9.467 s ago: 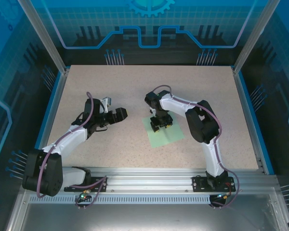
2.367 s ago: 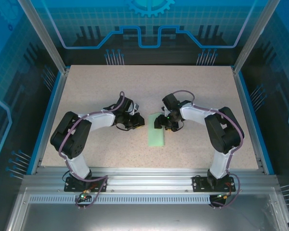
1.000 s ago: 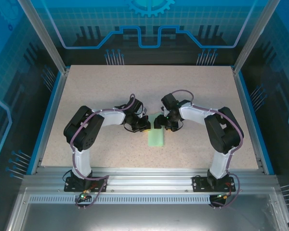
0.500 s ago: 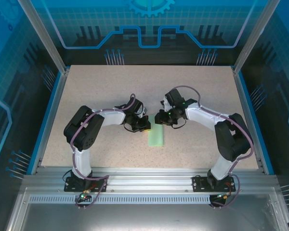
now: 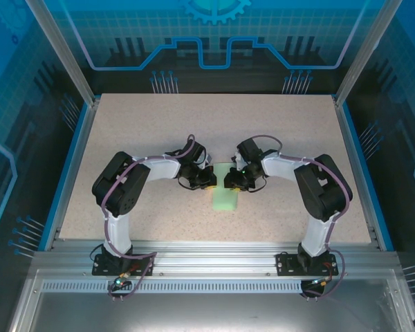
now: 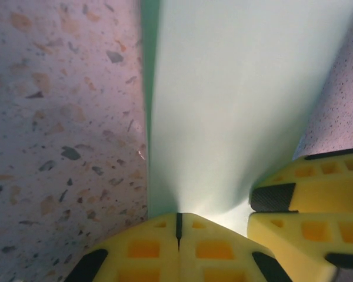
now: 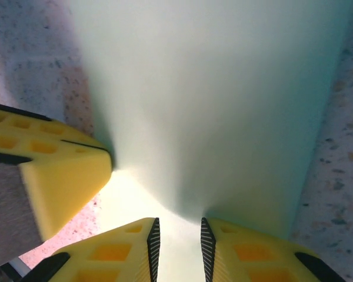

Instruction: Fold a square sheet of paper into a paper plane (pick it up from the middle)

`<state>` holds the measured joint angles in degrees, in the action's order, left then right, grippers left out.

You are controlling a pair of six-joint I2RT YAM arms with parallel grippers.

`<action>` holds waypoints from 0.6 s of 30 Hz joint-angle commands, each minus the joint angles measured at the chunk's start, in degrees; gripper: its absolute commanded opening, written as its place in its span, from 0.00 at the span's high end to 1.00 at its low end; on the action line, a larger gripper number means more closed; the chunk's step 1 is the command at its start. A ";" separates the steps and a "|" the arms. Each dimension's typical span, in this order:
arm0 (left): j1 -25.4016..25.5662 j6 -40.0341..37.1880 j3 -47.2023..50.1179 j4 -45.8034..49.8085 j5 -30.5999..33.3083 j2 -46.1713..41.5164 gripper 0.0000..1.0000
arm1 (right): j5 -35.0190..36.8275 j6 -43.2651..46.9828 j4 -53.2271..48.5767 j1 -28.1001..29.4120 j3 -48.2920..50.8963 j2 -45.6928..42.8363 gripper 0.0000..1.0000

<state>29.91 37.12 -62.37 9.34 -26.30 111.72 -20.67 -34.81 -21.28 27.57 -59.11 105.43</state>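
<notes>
The square sheet of paper [image 5: 225, 199] lies folded into a narrow pale mint-green strip on the speckled table [image 5: 159, 131]. My left gripper [image 5: 207, 182] is at the middle of the strip's left edge. In the left wrist view its yellow fingers [image 6: 135, 249] are pressed together, and the paper [image 6: 235, 88] puckers into the seam of the left gripper [image 6: 177, 218]. My right gripper [image 5: 232, 181] is at the middle of the right edge. In the right wrist view the right gripper [image 7: 177, 249] stands slightly open, with the paper [image 7: 212, 88] running into the gap.
The two grippers nearly touch over the strip's middle. The right fingers [image 6: 306, 200] show in the left wrist view, and the left fingers [image 7: 53, 170] in the right wrist view. Blue rails [image 5: 72, 155] border the table.
My right gripper has turned and partly closed at the strip's right edge. The left gripper has come down to the paper, and the paper has been folded into a strip.
</notes>
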 commanded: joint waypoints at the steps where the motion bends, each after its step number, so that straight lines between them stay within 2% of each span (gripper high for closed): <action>1: 0.67 -1.26 -0.38 3.48 1.72 2.45 1.00 | -0.26 0.88 0.00 -1.11 1.78 1.92 0.70; 6: 0.65 -1.40 -0.56 3.66 1.51 2.71 1.00 | 0.05 1.46 -0.46 -1.47 2.44 2.21 0.70; 13: 0.63 -1.53 -0.65 3.93 1.34 2.54 1.00 | -5.32 0.46 2.48 -1.46 4.75 -5.87 0.69; 18: 0.75 -1.87 -0.82 4.19 1.29 2.54 1.00 | -7.78 -0.85 5.31 -0.90 7.36 -6.63 0.69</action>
<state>29.95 36.91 -62.63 9.67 -26.37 111.83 -25.32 -34.68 -17.89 26.59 -53.41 99.61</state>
